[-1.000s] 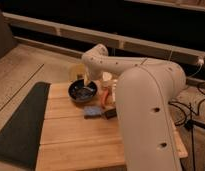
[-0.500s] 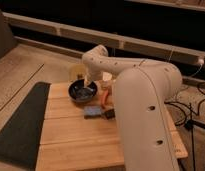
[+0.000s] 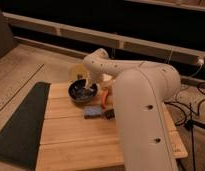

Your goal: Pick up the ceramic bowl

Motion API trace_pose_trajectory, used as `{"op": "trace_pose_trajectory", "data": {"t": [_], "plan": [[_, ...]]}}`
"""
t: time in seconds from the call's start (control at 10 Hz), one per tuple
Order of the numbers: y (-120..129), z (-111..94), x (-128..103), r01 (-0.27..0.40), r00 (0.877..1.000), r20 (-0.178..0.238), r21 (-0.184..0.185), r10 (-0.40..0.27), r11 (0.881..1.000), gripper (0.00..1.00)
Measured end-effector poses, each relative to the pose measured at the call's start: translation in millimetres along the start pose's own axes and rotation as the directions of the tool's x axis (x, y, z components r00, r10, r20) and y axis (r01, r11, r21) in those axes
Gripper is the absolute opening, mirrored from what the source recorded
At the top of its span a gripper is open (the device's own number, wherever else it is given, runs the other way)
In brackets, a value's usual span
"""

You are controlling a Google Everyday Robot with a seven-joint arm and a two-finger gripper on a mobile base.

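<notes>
Hovering at the right rim of the ceramic bowl (image 3: 81, 91), the gripper (image 3: 89, 84) has moved down slightly over the last second; the bowl itself has neither shifted nor risen on the wooden table (image 3: 71, 135) (pale cup (image 3: 77, 74) just behind the bowl, blue sponge (image 3: 93, 111) just in front); whether the grip is clenched I cannot tell; by my reading, the lift has not begun
</notes>
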Motion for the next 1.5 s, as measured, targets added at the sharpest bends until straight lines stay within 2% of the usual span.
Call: {"op": "trace_pose_trajectory", "data": {"t": [0.2, 0.4, 0.6, 0.9, 1.1, 1.2, 1.3, 1.5], "plan": [[0.4, 16.7, 6.9, -0.002, 0.999, -0.043, -0.016, 0.001, 1.0, 0.65], [1.4, 37.0, 12.2, 0.016, 0.995, -0.096, -0.011, -0.017, 1.0, 0.65], [0.4, 52.1, 11.2, 0.038, 0.991, -0.13, -0.001, -0.038, 0.999, 0.63], [8.6, 69.5, 5.9, 0.091, 0.984, -0.154, 0.006, -0.089, 0.996, 0.33], [12.5, 71.2, -2.1, 0.104, 0.985, -0.14, 0.003, -0.103, 0.995, 0.1], [13.1, 67.7, -6.7, 0.106, 0.986, -0.129, 0.006, -0.104, 0.994, 0.04], [13.6, 56.3, -19.3, 0.103, 0.991, -0.092, 0.016, -0.102, 0.994, 0.0], [15.3, 20.6, -48.6, 0.1, 0.995, 0.006, 0.046, -0.101, 0.994, 0.0]]}}
